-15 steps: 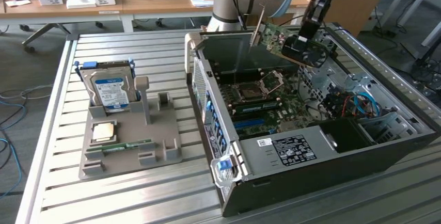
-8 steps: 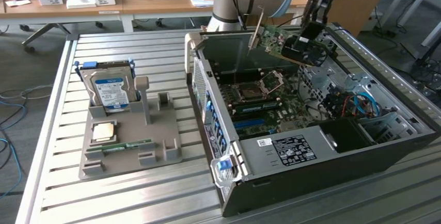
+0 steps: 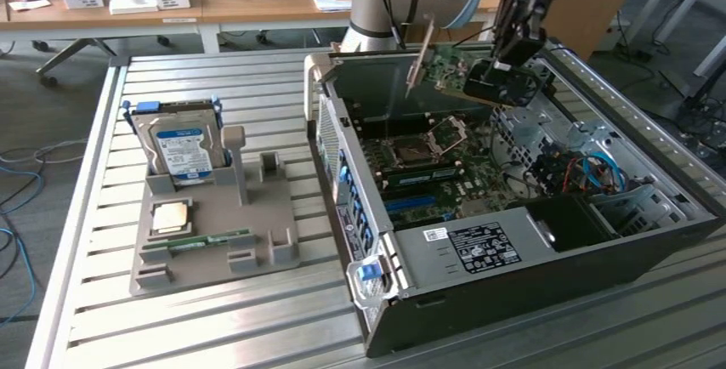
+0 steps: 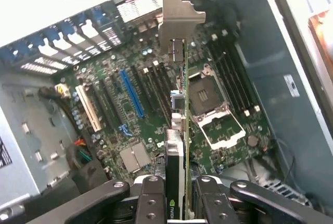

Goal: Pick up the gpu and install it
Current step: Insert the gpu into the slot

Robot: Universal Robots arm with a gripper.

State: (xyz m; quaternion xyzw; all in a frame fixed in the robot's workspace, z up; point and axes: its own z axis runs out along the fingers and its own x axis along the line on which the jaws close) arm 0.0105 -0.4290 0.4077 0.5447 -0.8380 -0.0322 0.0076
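Already lifted, the thin flat gpu card, a green board with a dark face and silver metal bracket (image 3: 448,67), hangs tilted above the open dark-grey computer tower (image 3: 545,292). My black gripper (image 3: 499,76) has its fingers clamped on it. Inside the tower the green motherboard (image 4: 151,130) lies below the card. Pick-up looks done to me; seating remains.

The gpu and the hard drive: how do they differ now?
The gpu hangs tilted in the gripper above the open case; the hard drive stands upright in a grey holder. The gpu is a thin card; the hard drive is boxy, with a blue label. Neither is installed.
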